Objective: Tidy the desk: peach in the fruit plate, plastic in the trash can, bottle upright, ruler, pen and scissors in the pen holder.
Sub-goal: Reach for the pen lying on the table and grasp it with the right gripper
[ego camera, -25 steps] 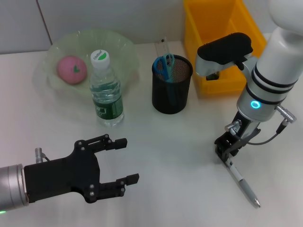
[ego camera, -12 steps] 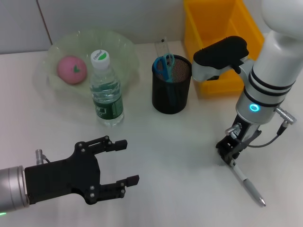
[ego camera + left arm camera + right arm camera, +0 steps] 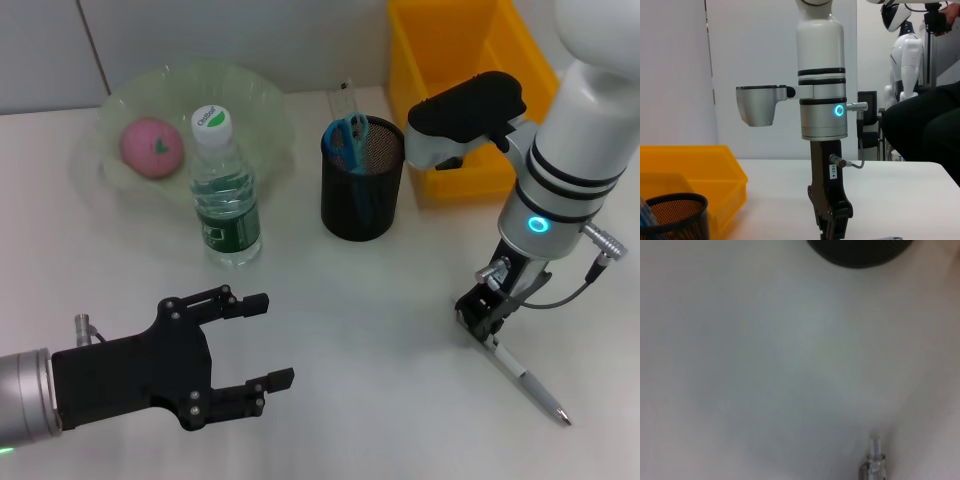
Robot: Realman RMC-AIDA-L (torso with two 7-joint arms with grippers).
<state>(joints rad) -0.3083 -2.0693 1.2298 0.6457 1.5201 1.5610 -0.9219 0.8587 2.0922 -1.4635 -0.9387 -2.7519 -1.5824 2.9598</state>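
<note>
The right gripper [image 3: 486, 318] is lowered onto one end of the slim silver pen [image 3: 525, 384] lying on the white desk [image 3: 380, 330], apparently closed on it, to carry it to the black mesh pen holder [image 3: 364, 180]. The left gripper [image 3: 262, 340] hovers idle near the front, jaws wide apart and empty.

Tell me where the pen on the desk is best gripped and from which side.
Grip the pen on its slim barrel near the back end, coming straight down from above with the jaws across its width, since it lies flat on the table. The right gripper is already there, seemingly shut on that end. The left gripper hovers open, far off.
</note>
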